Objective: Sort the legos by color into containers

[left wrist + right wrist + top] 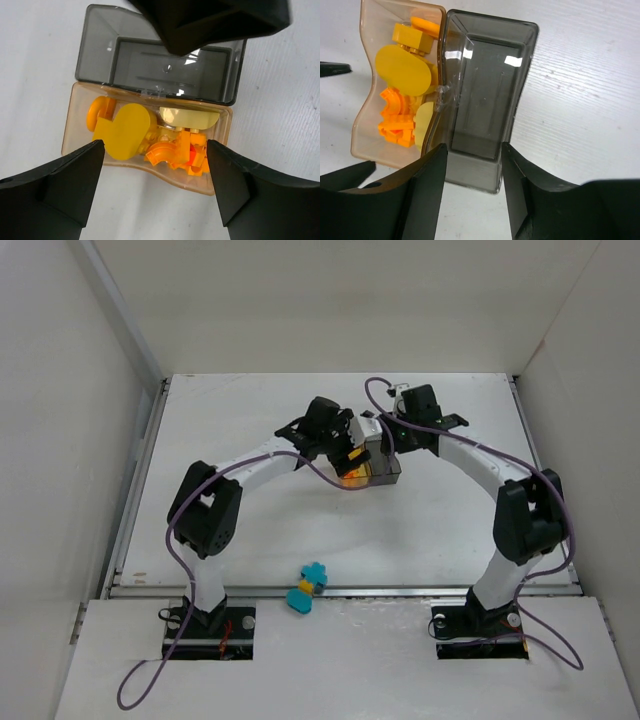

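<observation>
The two joined containers stand mid-table. The orange-amber bin [72, 145] holds several yellow and orange legos [127, 130]. Nothing lies in the smoky grey bin [485, 95]. My left gripper [155, 147] hangs open just above the amber bin's near wall, with nothing between its fingers. My right gripper [474, 150] is partly open above the near end of the grey bin, holding nothing. In the top view both grippers, left [350, 462] and right [392, 445], meet over the bins. Teal-blue legos [315, 573] and a yellow one [303, 588] lie at the table's front edge.
White walls enclose the table on the left, back and right. A metal rail [450, 590] runs along the front edge, close to the loose pieces. The right gripper's black body [215, 20] overhangs the grey bin in the left wrist view.
</observation>
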Motion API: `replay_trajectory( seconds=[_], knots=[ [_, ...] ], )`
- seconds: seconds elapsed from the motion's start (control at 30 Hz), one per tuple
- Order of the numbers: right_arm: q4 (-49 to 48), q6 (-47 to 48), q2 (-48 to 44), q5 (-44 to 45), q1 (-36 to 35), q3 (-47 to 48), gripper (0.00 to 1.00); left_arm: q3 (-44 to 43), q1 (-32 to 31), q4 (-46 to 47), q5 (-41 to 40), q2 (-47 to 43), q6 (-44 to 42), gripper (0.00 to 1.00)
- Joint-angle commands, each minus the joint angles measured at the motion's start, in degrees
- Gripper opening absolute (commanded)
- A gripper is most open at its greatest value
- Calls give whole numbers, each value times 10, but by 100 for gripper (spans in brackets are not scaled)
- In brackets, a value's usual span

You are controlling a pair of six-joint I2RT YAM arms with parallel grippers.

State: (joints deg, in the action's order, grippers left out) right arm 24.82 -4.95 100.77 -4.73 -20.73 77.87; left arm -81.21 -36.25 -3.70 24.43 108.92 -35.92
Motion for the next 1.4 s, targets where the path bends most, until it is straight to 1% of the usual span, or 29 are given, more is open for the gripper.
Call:
replay_trajectory(
  seconds=[0.0, 0.07, 0.1, 0.13, 0.17, 0.2, 0.23, 0.27, 0.3, 0.33, 0.37, 0.4, 0.43, 0.47, 0.6, 0.7, 0.83, 0.87, 0.93, 0.97, 1.03, 1.2, 1.37],
  knots=[
    [18, -1, -65, 38, -15, -3, 53, 9, -1, 30, -39, -99, 63, 81],
    [23, 8, -98, 45, -40, -20, 59, 41, -1, 30, -82, -142, 110, 81],
    [29, 8, -110, 45, -48, -29, 61, 56, -1, 20, -118, -197, 125, 81],
    [30, 8, -123, 30, -66, -41, 63, 96, 15, 14, -131, -227, 141, 81],
    [23, 8, -145, 18, -75, -69, 70, 120, 24, 4, -145, -258, 158, 81],
    [17, 8, -155, 8, -86, -82, 73, 146, 32, 4, -185, -292, 197, 81],
    [10, 8, -163, -2, -98, -96, 75, 172, 39, -3, -215, -359, 222, 81],
    [10, 8, -168, -9, -129, -107, 77, 225, 45, -9, -247, -393, 246, 81],
    [10, 8, -168, -9, -148, -122, 83, 251, 53, -9, -278, -426, 270, 81],
    [10, 8, -168, -4, -170, -127, 85, 273, 53, -15, -339, -488, 315, 81],
    [10, 8, -168, -4, -210, -133, 87, 313, 53, -15, -364, -519, 338, 81],
    [10, 8, -163, -4, -229, -143, 91, 331, 53, -15, -386, -545, 359, 81],
    [10, 8, -163, -11, -251, -150, 91, 345, 53, -15, -418, -569, 377, 81],
    [3, 17, -163, -16, -290, -156, 93, 367, 53, -15, -427, -605, 405, 81],
    [10, 26, -163, -31, -359, -163, 93, 399, 59, -22, -432, -639, 419, 81],
    [18, 19, -157, -31, -383, -169, 87, 407, 59, -27, -440, -651, 419, 81],
    [-5, -2, -152, -19, -418, -209, 85, 407, 59, -32, -440, -651, 402, 81],
    [-5, -13, -146, -12, -426, -215, 80, 407, 59, -32, -440, -651, 397, 81],
    [-11, -24, -131, -12, -440, -215, 76, 407, 52, -32, -447, -645, 392, 81],
    [-19, -30, -120, -12, -446, -220, 70, 407, 47, -32, -447, -645, 392, 82],
    [-27, -53, -110, -26, -451, -221, 67, 412, 47, -32, -456, -645, 392, 82],
    [-58, -95, -98, -16, -483, -226, 67, 418, 47, -32, -461, -656, 387, 82],
    [-75, -163, -81, 26, -504, -226, 67, 424, 47, -32, -467, -661, 386, 82]
  ],
)
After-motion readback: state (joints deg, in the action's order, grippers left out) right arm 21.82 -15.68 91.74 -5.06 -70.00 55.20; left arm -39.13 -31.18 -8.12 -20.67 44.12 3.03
